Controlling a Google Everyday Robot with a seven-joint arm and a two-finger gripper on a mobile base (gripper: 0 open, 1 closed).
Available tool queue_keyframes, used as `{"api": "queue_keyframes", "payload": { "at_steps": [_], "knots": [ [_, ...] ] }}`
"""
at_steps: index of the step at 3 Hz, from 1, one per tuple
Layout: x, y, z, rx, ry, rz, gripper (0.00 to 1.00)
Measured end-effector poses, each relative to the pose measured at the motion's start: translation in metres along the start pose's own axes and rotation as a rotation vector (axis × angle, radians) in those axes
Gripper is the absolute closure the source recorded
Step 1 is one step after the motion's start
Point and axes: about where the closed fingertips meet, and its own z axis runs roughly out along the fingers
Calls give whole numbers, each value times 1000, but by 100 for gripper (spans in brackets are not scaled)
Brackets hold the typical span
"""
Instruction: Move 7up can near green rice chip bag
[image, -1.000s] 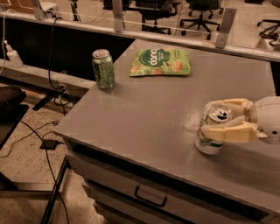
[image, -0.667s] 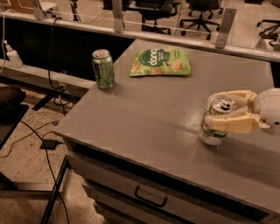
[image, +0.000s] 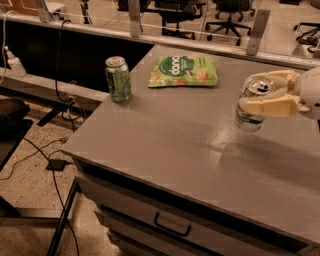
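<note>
The 7up can (image: 251, 120), white with a green band at its base and a silver top, is at the right of the grey table, held a little above the tabletop. My gripper (image: 252, 95) comes in from the right edge and is shut on the can, with one cream finger in front of it and one behind. The green rice chip bag (image: 183, 71) lies flat at the far middle of the table, up and to the left of the can, apart from it.
An all-green mottled can (image: 118, 79) stands near the table's left edge, left of the bag. The grey table (image: 165, 140) has a drawer with a handle (image: 172, 226) in front. Cables lie on the floor at left. Office chairs stand behind a glass partition.
My gripper has lifted the 7up can off the tabletop and carried it up and away, toward the far side of the table. The bag and the green can have not moved.
</note>
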Motion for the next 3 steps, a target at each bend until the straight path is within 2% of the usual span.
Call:
{"api": "queue_keyframes", "payload": {
  "at_steps": [2,3],
  "knots": [
    [-5,-50,25,123,-56,19,100],
    [-5,-75,29,222,-69,26,100]
  ]
}}
